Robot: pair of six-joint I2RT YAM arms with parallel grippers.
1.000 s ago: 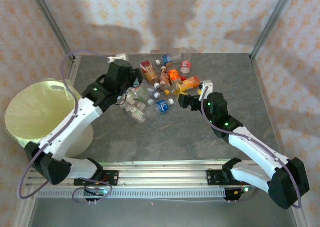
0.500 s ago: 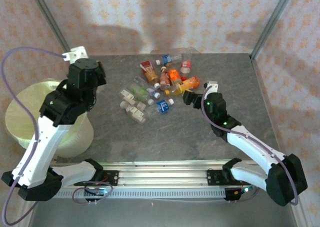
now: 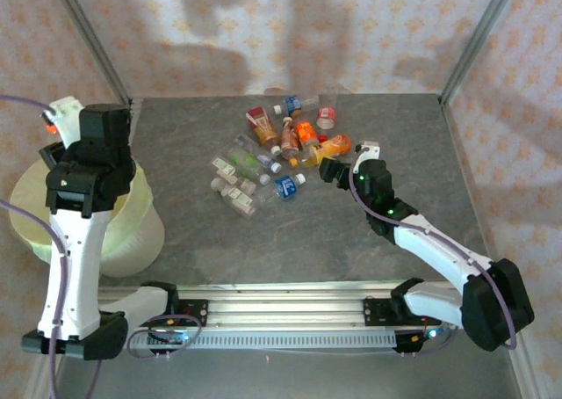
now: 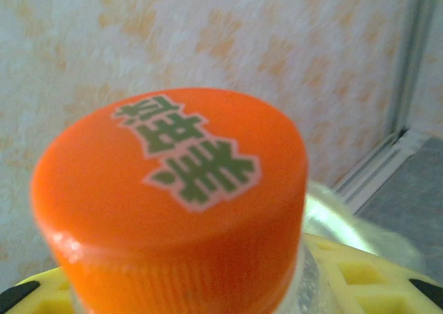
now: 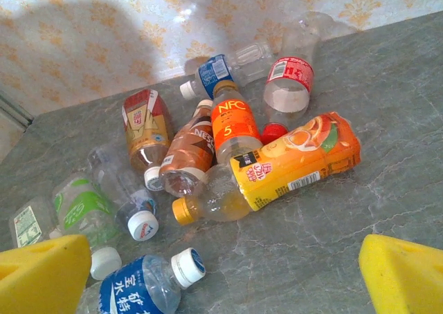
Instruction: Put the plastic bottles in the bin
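The left hand (image 3: 61,118) is closed on an orange-cap bottle (image 4: 173,189); in the wrist view the cap stands between its yellow fingers (image 4: 360,279). In the top view this hand is at the upper left of the frame, raised by the far rim of the bin (image 3: 132,232). Whether it is already fully over the opening I cannot tell.

The right hand (image 5: 228,272) is open, with its fingers wide apart and nothing between them. It is low over the surface (image 3: 351,241), just beside the other bottles (image 3: 272,153), which lie on their sides in a loose heap in the upper middle of the top view. The closest to it is an orange-label bottle (image 5: 297,162).

I judge that these bottles are light and thin-walled. They will dent under a hard squeeze, and being smooth and round they can roll or slip. The best hold seems to be across the body at the label, with moderate force. The neck is stiffer, but it is narrow. The bin is very wide, so a drop needs little aiming.
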